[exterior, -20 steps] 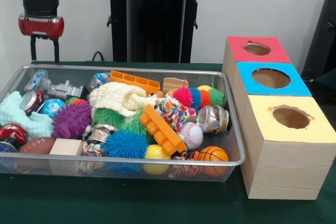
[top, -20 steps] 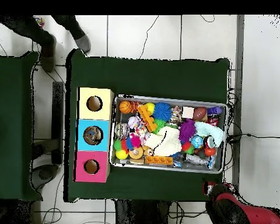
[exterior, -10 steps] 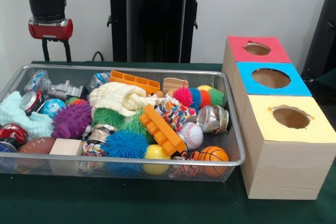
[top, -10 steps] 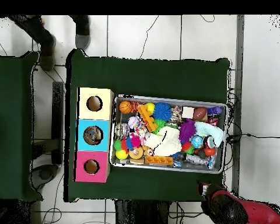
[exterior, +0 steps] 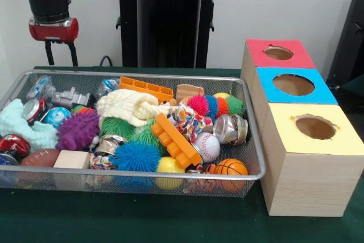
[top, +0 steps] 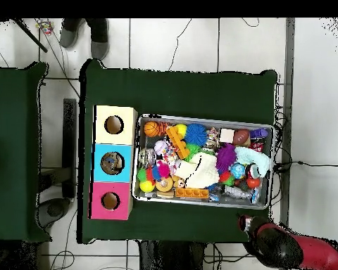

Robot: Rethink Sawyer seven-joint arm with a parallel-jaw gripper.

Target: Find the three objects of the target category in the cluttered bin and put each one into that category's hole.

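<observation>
Hovering behind the far left corner of the silver wire-mesh bin [exterior: 142,75], my claw [exterior: 59,55] hangs above the green tablecloth, its two dark prongs parted and holding nothing. Front view: the bin is heaped with mixed textures, among them a knobbly purple rubber ball [exterior: 77,130], a bristly blue ball [exterior: 135,156], a stitched white baseball [exterior: 207,146], a small orange basketball [exterior: 230,167], ridged orange plastic building bricks [exterior: 174,139], a cream knitted cloth [exterior: 128,106], a plain wooden cube [exterior: 71,159] and a crumpled red drinks can [exterior: 12,146]. Beside the bin's right edge stand three pale wooden boxes, topped yellow [exterior: 314,127], blue [exterior: 293,85] and red [exterior: 278,53], each with a round hole. Which category is wanted I cannot tell. I judge the search step barely begun: no object is lifted. The next move calls for carrying my claw over the bin and descending on one exposed item without snagging the cloth.

Overhead view: my red arm [top: 291,249] lies off the bin's corner nearest the base, outside the mesh rim [top: 200,201]; the claw's opening cannot be read here. A person's feet [top: 87,35] show at the top edge.
</observation>
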